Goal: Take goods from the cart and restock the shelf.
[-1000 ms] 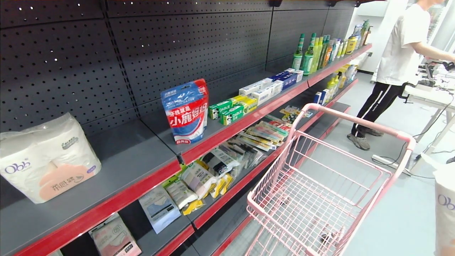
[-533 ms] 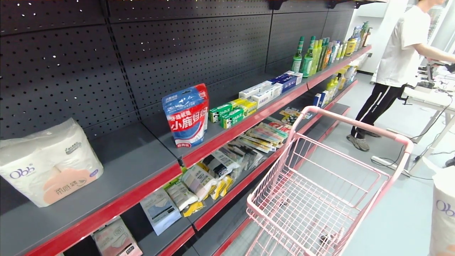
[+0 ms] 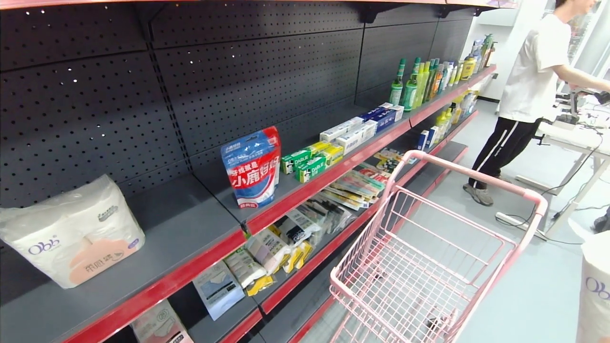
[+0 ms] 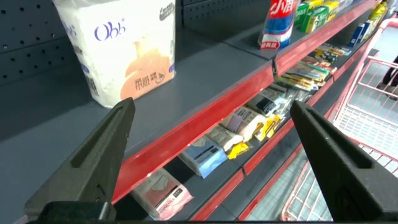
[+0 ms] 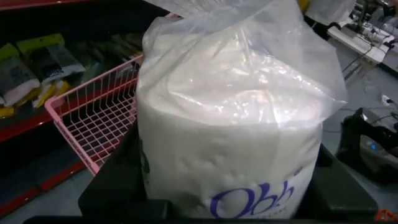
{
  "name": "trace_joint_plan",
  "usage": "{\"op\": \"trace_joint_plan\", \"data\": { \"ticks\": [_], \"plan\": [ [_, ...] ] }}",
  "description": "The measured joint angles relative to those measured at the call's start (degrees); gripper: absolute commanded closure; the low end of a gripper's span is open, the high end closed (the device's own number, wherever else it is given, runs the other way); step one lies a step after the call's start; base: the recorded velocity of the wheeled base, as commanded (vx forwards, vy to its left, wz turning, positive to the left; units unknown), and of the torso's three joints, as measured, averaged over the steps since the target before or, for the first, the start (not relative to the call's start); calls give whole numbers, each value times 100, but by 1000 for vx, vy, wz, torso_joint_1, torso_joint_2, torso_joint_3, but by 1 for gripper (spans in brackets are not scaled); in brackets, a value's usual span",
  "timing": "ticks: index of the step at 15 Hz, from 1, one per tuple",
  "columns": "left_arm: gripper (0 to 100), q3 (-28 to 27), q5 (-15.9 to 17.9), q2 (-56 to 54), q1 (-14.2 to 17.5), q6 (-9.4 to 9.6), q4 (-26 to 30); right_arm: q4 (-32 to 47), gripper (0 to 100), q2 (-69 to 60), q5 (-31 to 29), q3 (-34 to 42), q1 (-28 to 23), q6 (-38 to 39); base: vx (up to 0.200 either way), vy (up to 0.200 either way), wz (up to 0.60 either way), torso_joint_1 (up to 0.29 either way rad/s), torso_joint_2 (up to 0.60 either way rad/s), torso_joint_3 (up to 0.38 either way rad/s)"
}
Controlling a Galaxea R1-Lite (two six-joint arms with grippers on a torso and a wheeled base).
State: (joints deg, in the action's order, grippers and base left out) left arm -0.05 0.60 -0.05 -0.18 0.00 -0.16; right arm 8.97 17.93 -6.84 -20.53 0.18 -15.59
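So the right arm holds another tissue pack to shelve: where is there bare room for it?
The widest bare patch is the grey shelf board between the standing tissue pack and the blue pouch. Past the pouch, toothpaste boxes and bottles line it closely. Below, packets lie crowded together.

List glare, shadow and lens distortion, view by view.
Head view: wide-angle lens bows the red shelf edge; bright specks dot the pegboard. Left wrist view: fingers of the left gripper are dark silhouettes. Right wrist view: glare sheens the wrap of the held tissue pack.
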Motion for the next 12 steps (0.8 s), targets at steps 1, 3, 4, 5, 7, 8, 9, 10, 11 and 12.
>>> {"op": "trace_joint_plan", "data": {
  "ticks": [1, 3, 4, 5, 7, 8, 9, 10, 11, 12],
  "plan": [
    [0, 2, 0, 0, 0, 0, 0, -2, 100, 11, 0, -17, 0, 0, 0, 0, 0, 163, -344, -193],
    [0, 2, 0, 0, 0, 0, 0, -5, 100, 23, -2, -24, 0, -13, 0, 0, 0, 137, -273, -154],
    [0, 5, -2, 0, 0, 0, 0, -5, 100, 28, -2, -26, 0, -33, 0, 0, 0, 124, -251, -134],
    [0, 5, -2, 0, 0, 0, 0, -5, 100, 30, -2, -30, -2, -46, 0, 0, 0, 100, -217, -110],
    [0, 5, -6, 0, 0, 0, 0, 6, 100, 43, -2, -28, 0, -59, 0, 0, 0, 93, -210, -112],
    [0, 5, -6, 0, 0, 0, 2, 6, 100, 48, 0, -20, 4, -66, 0, 0, 0, 90, -178, -90],
    [0, 5, -5, 0, 0, 0, 0, 5, 100, 50, 2, -6, 6, -68, 0, 0, 0, 95, -188, -100],
    [0, 5, -6, 0, 0, -2, 0, 5, 100, 52, 0, 2, 6, -69, 0, 0, 0, 80, -173, -90],
    [0, 5, -6, 0, 0, -5, 0, 5, 100, 54, 4, 5, 6, -69, 0, 0, 0, 80, -163, -80],
    [0, 2, -2, 0, 0, -5, 0, 2, 100, 59, 13, 11, 6, -72, 0, 0, 0, 36, -110, -51]
  ]
}}
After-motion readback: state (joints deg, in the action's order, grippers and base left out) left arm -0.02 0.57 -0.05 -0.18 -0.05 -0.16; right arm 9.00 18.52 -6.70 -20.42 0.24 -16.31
